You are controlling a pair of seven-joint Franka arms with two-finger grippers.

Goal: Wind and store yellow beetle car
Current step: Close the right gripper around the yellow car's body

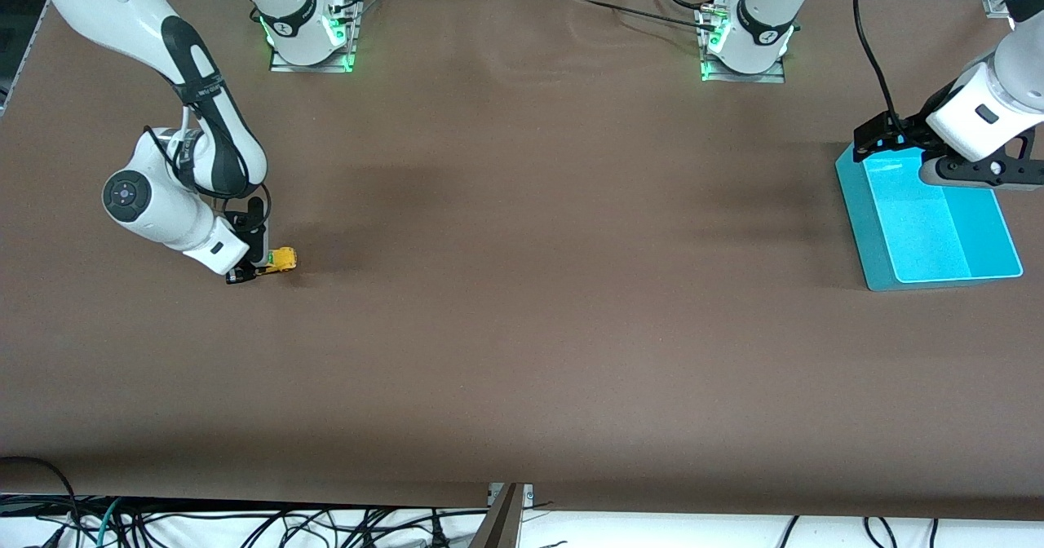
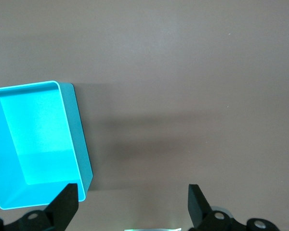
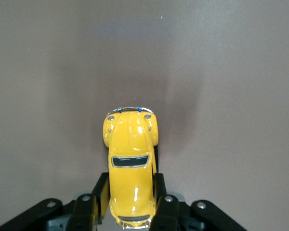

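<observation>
The yellow beetle car (image 1: 281, 261) (image 3: 131, 168) stands on the brown table near the right arm's end. My right gripper (image 1: 259, 269) (image 3: 131, 197) is low at the table, shut on the car's rear half, one finger (image 3: 102, 192) on each side, the rounded nose sticking out past the fingertips. My left gripper (image 1: 885, 136) (image 2: 132, 204) hangs open over the edge of the turquoise bin (image 1: 938, 222) (image 2: 36, 139), nothing between its fingers (image 2: 196, 204).
The turquoise bin sits at the left arm's end of the table and holds nothing. Both arm bases (image 1: 310, 34) stand along the table's edge farthest from the front camera. Cables hang below the table's near edge (image 1: 506, 495).
</observation>
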